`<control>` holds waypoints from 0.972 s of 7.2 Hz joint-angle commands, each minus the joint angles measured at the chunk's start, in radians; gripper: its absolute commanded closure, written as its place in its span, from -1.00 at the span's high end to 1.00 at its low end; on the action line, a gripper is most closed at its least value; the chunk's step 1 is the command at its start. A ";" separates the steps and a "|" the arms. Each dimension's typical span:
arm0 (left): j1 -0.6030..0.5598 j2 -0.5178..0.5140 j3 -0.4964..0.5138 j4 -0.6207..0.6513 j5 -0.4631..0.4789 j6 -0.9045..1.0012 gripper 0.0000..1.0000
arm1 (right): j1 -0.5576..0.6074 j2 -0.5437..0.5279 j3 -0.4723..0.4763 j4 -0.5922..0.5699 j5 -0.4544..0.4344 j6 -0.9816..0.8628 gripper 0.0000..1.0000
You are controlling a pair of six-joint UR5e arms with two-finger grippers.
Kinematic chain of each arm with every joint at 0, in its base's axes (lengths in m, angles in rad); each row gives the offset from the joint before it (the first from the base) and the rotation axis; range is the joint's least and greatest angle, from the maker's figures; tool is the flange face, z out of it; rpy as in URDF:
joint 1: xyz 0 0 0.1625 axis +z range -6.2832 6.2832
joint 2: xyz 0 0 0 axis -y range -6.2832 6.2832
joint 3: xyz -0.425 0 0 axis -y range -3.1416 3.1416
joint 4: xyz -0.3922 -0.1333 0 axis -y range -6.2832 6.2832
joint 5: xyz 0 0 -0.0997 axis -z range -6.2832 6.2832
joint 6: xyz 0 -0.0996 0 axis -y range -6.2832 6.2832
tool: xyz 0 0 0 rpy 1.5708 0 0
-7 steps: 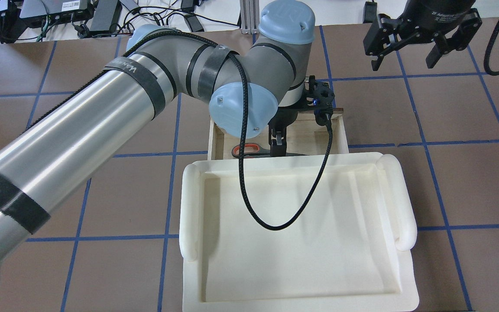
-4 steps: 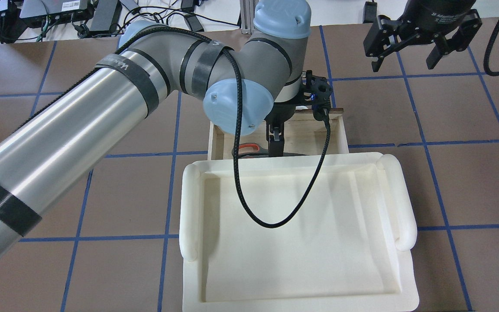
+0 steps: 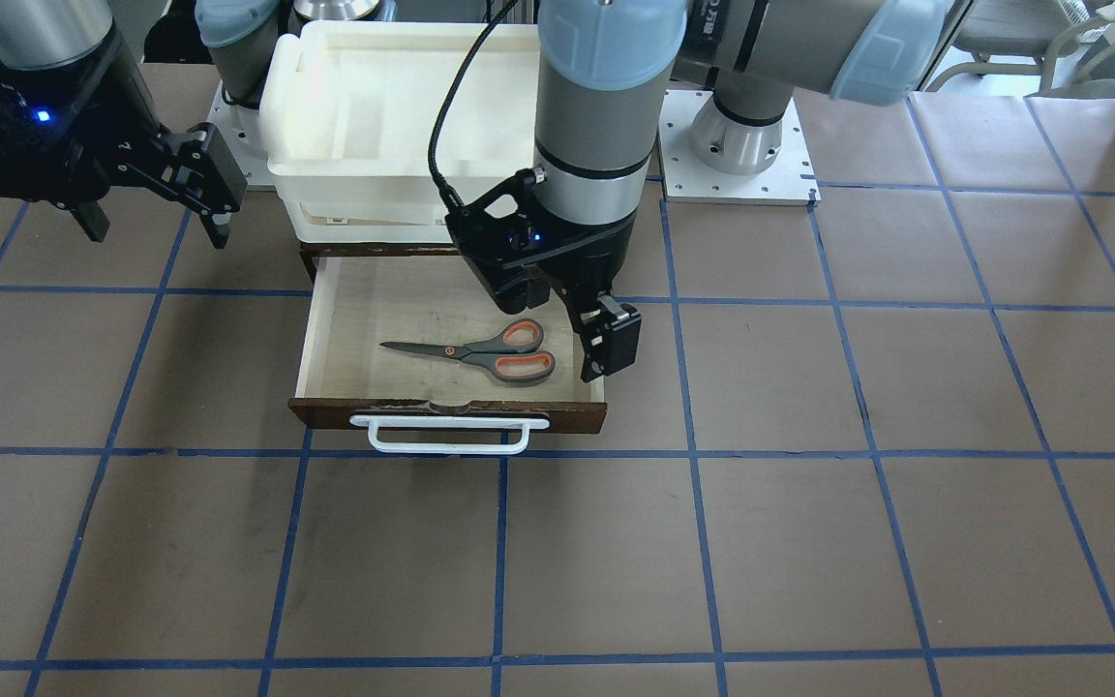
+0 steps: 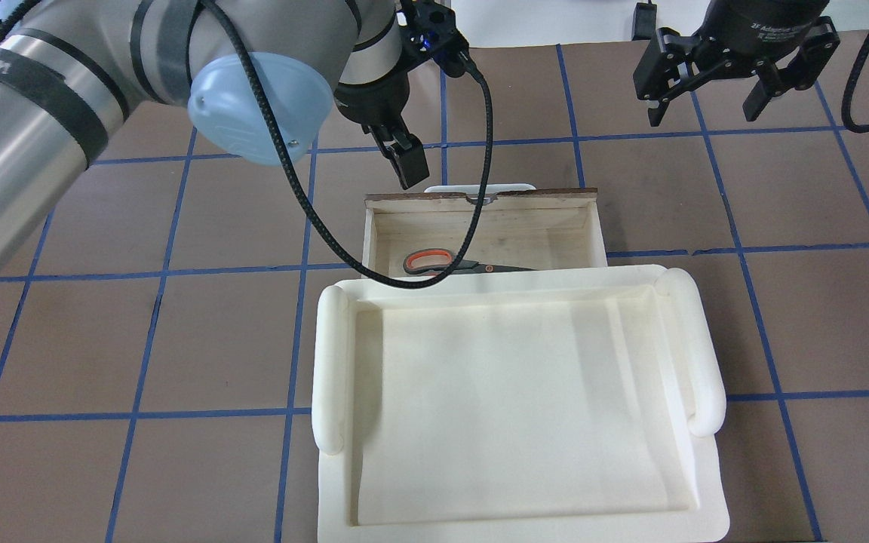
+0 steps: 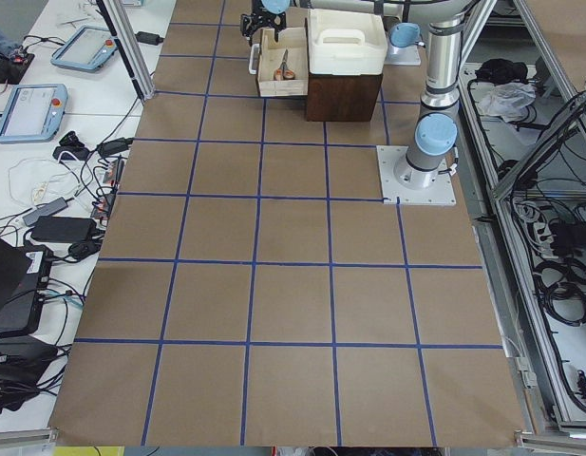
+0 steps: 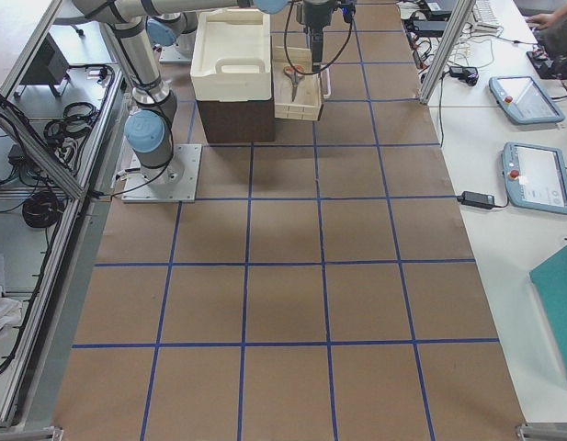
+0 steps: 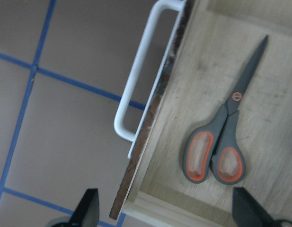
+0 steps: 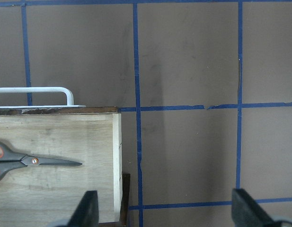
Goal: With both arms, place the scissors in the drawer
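Closing the drawer [image 3: 325, 334] is judged next: scissors [image 3: 480, 354] are seen flat inside, left claw [image 7: 167, 212] and right claw [image 4: 702, 102] both spread, empty; the handle [image 3: 448, 438] is best pushed centrally.

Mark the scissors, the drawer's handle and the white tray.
scissors [image 3: 468, 354]: front-facing view, at the pivot.
drawer's handle [image 3: 441, 448]: front-facing view, middle of the bar.
white tray [image 4: 329, 362]: overhead view, left rim.
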 commanded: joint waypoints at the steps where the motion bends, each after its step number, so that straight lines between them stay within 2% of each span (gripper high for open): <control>1: 0.095 0.078 -0.008 -0.003 0.052 -0.277 1.00 | 0.000 0.000 0.000 0.000 -0.002 -0.001 1.00; 4: 0.204 0.187 -0.012 -0.142 0.062 -0.474 1.00 | 0.000 0.000 0.000 -0.002 0.001 0.000 1.00; 7: 0.248 0.210 -0.051 -0.114 0.051 -0.577 1.00 | 0.000 -0.001 0.000 0.000 -0.002 0.000 1.00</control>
